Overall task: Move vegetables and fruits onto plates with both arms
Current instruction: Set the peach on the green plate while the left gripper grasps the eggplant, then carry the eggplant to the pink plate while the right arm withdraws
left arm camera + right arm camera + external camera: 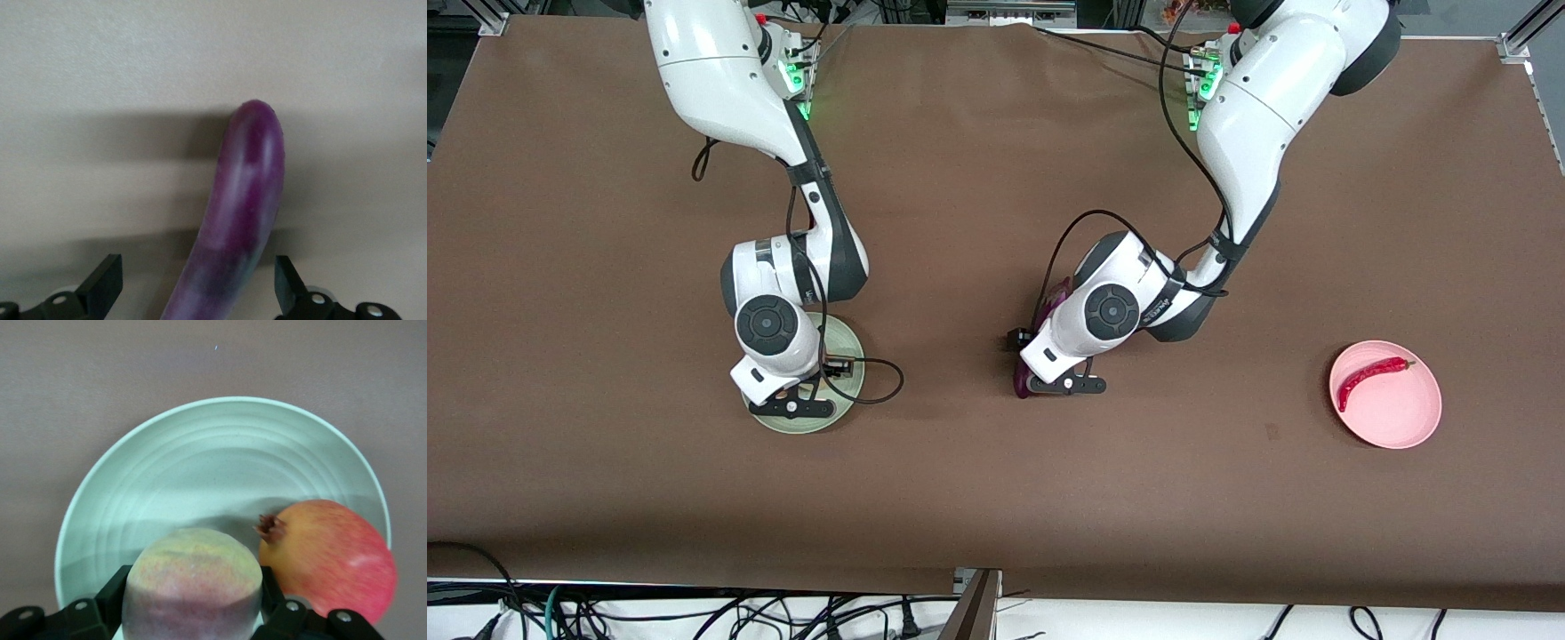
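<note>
My right gripper (791, 407) (192, 593) is over the mint green plate (852, 354) (200, 453), shut on the yellow-green and pink peach (193, 580). The red fruit with a yellowish blush (330, 557) lies on that plate beside the peach. My left gripper (1063, 387) (197, 270) is low over the table's middle, open, one finger on each side of the long purple eggplant (1057, 295) (243, 200) with a gap on both sides. The eggplant lies on the brown table. The red chili pepper (1369, 373) lies in the pink plate (1400, 422).
The pink plate sits toward the left arm's end of the table, the green one toward the right arm's end. Black cables (876, 378) loop off both wrists. Brown cloth (996, 498) covers the table.
</note>
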Tool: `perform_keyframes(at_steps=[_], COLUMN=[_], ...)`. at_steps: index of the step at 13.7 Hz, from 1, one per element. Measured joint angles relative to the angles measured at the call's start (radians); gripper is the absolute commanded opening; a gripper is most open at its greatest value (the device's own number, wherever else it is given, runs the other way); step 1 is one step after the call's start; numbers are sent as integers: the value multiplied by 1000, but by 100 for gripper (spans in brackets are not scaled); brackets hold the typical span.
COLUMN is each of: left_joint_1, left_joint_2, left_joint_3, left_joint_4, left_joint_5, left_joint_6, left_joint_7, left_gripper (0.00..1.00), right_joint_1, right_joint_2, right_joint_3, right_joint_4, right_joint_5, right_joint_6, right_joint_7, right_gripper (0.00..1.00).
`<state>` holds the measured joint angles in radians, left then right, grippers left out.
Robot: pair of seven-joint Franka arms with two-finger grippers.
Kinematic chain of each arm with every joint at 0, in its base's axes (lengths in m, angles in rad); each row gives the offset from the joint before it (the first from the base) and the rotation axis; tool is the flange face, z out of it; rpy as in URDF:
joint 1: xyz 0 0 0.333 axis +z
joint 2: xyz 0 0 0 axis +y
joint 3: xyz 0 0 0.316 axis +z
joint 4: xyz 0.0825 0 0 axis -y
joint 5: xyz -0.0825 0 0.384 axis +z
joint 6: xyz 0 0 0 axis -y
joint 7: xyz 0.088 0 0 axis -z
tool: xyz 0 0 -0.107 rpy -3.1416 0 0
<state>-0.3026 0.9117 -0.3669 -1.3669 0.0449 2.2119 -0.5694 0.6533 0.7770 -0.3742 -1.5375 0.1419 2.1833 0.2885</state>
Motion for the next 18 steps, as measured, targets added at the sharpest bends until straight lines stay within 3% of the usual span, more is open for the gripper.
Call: perform_keyframes(at_steps=[1,2,3,4,7,12,15,17,18], left_joint_1=[-13,-33,-54,-70,-61,50,141,220,264], left_joint_2=[3,10,18,25,26,19,-16,-56,-72], left_joint_3=[1,5,17,32,52,53,53,53,53], left_joint_4=[-2,-4,-5,-5,2,24,35,39,39], left_joint_5=[14,39,58,69,73,73,73,72,70], left_joint_6=[0,3,13,24,27,9,-84,-172,-216], left_joint_7=[0,-3,-6,-7,3,114,278,438,519], left_gripper=[100,77,28,0,0,0,0,0,0], right_joint_1=[0,1,2,2,2,-38,-84,-130,-183], right_joint_2=[4,5,3,-1,-31,-167,-263,-338,-386], right_joint_3=[2,2,2,2,-1,-48,-68,-44,9], right_joint_4=[-8,-8,-7,-2,38,121,142,161,162], right_joint_5=[0,0,0,0,0,0,0,0,-1], right_joint_6=[12,16,19,19,-31,-311,-478,-565,-611], right_joint_7=[0,0,-1,-4,-18,-225,-307,-308,-308], right_gripper=[99,99,99,99,99,99,100,100,100])
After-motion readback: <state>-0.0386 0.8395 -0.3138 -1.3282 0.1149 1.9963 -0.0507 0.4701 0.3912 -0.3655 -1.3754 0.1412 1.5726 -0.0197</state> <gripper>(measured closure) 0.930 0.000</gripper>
